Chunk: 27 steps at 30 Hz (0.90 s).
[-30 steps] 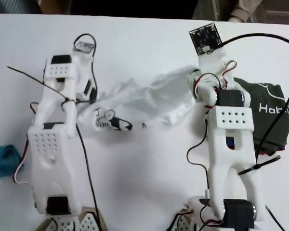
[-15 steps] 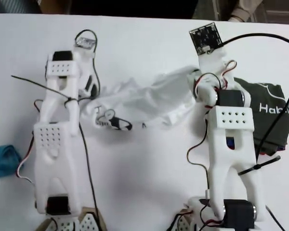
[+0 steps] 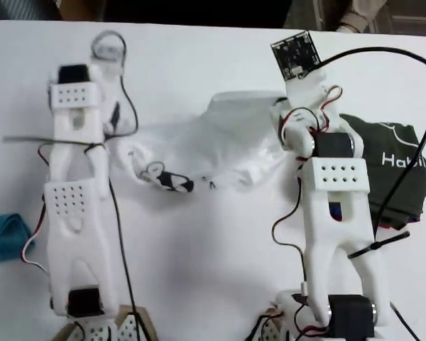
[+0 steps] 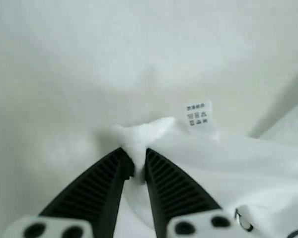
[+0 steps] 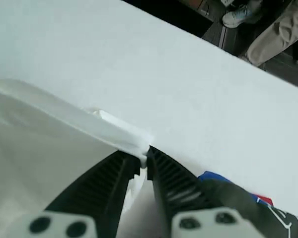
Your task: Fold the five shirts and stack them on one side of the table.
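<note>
A white shirt (image 3: 206, 149) with a small dark print lies crumpled on the table between my two arms. My left gripper (image 4: 134, 161) is shut on a bunched edge of this white shirt (image 4: 198, 148), next to its care label (image 4: 197, 115). Shut on the opposite edge of the white shirt (image 5: 49, 148) is my right gripper (image 5: 143, 161), and the cloth hangs stretched from it. In the high view the left arm (image 3: 74, 142) stands at the shirt's left end and the right arm (image 3: 319, 142) at its right end.
A folded dark green shirt (image 3: 390, 170) with white print lies at the right edge of the table (image 3: 199, 249); its dark cloth (image 5: 238, 198) shows in the right wrist view. A teal shirt (image 3: 3, 238) sits at the left edge. Open table surface lies in front.
The left arm has drawn its end of the white shirt toward the far left. The right arm has shifted slightly left and away. The shirt now lies more spread out between them.
</note>
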Each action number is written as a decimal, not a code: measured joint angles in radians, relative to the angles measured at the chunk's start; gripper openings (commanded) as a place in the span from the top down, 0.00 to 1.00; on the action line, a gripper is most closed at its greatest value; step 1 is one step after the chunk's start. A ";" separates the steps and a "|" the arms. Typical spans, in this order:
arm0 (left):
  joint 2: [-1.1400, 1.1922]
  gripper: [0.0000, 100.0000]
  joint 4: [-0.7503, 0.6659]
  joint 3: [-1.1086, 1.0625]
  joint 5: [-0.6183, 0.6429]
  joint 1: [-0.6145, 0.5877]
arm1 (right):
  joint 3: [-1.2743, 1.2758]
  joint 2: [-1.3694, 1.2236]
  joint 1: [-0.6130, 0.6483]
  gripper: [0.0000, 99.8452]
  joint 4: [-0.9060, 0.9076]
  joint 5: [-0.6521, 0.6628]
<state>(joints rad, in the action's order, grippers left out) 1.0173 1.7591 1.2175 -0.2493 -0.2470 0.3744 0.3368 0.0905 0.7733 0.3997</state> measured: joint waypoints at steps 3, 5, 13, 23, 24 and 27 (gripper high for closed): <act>-0.028 0.98 0.009 0.100 -0.003 -0.008 | -0.003 0.031 0.029 0.98 -0.017 0.000; -0.078 0.98 0.011 0.114 -0.003 -0.006 | -0.020 0.054 0.066 0.98 -0.017 0.018; -0.488 0.98 0.011 -0.057 -0.009 -0.011 | -0.167 0.218 0.175 0.98 0.005 0.152; -1.071 0.98 0.011 -0.512 -0.012 -0.017 | -0.281 0.417 0.173 0.98 0.025 0.308; -1.114 0.98 0.011 -0.537 -0.012 -0.017 | -0.282 0.436 0.173 0.98 0.025 0.310; -1.212 0.98 0.011 -0.586 -0.012 -0.018 | -0.282 0.499 0.176 0.98 0.025 0.327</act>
<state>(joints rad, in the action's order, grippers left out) -0.1949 1.7699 0.6314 -0.2616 -0.2654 0.0921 0.8355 0.2670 0.7979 0.7265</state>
